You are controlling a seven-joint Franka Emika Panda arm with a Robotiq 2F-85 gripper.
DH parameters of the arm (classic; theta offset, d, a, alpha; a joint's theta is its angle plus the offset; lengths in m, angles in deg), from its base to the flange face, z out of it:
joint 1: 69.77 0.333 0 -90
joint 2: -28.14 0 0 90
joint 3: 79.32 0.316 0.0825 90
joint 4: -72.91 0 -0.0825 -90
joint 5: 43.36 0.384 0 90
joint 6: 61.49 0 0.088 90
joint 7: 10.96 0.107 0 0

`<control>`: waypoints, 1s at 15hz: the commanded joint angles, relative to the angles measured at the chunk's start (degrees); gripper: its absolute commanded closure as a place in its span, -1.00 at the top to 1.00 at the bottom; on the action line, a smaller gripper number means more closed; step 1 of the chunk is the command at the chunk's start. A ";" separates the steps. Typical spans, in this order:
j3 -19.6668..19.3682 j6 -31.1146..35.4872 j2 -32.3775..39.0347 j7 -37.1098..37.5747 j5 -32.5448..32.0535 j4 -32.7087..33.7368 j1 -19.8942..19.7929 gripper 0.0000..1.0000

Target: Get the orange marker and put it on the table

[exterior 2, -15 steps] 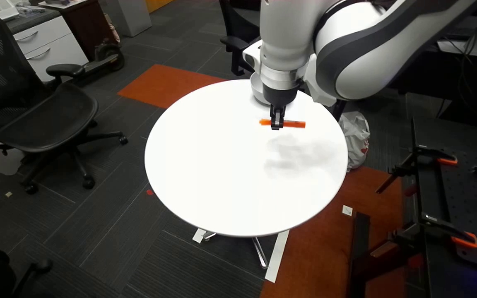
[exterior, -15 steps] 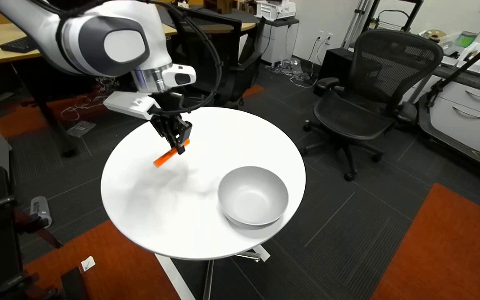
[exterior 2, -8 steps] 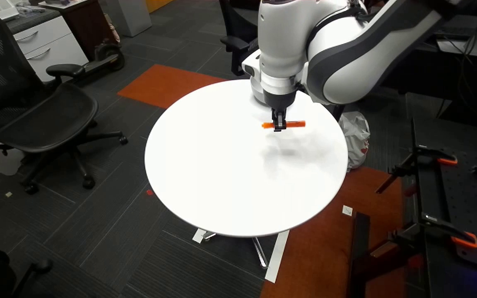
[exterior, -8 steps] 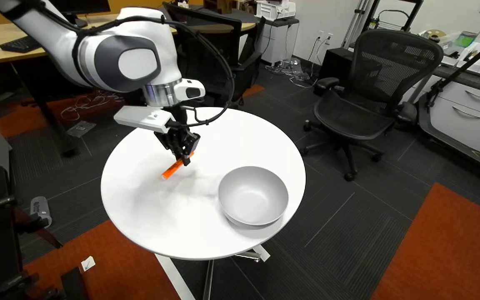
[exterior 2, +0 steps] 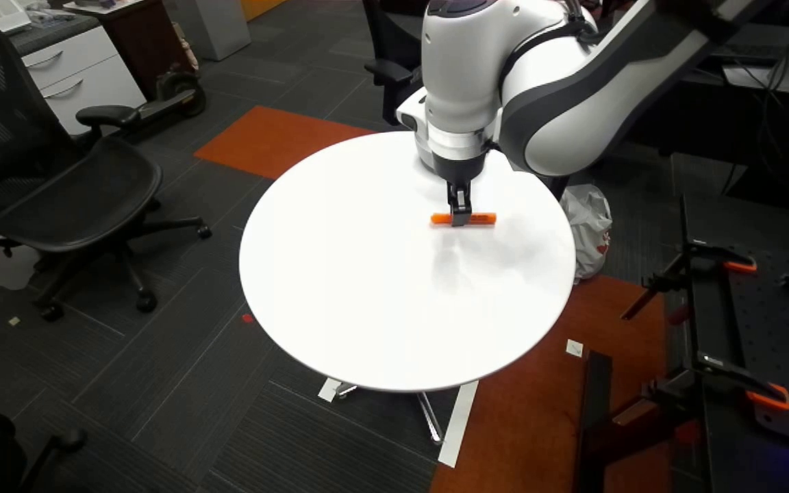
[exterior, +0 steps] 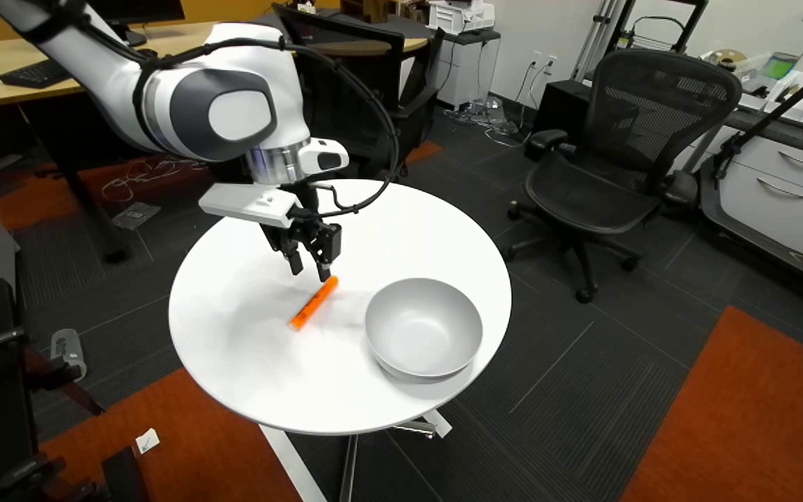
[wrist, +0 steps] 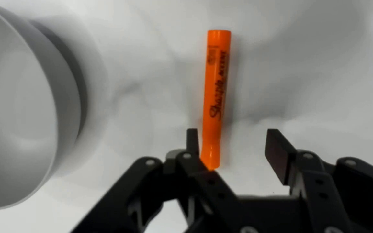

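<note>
The orange marker [wrist: 216, 97] lay on the table [exterior 2: 340, 274], near the bowl [exterior: 424, 328] and outside it. The gripper [wrist: 231, 144] stood wide, holding nothing; the marker lay bowl-side of its midline, long axis across the closing direction. Of 2 fingers [wrist: 192, 139], the bowl-side 1 overlapped the marker's end in the wrist view; contact could not be determined. Placement appeared complete; vertical retraction was judged next. The bowl stood upright.
</note>
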 commanded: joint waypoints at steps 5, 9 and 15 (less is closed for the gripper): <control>0.65 -1.57 -0.26 -0.36 -0.67 0.75 -0.48 1.00; 0.31 1.23 -2.85 1.03 -1.24 -2.33 0.08 1.00; 0.71 4.41 -7.40 1.19 -1.48 -6.80 0.11 1.00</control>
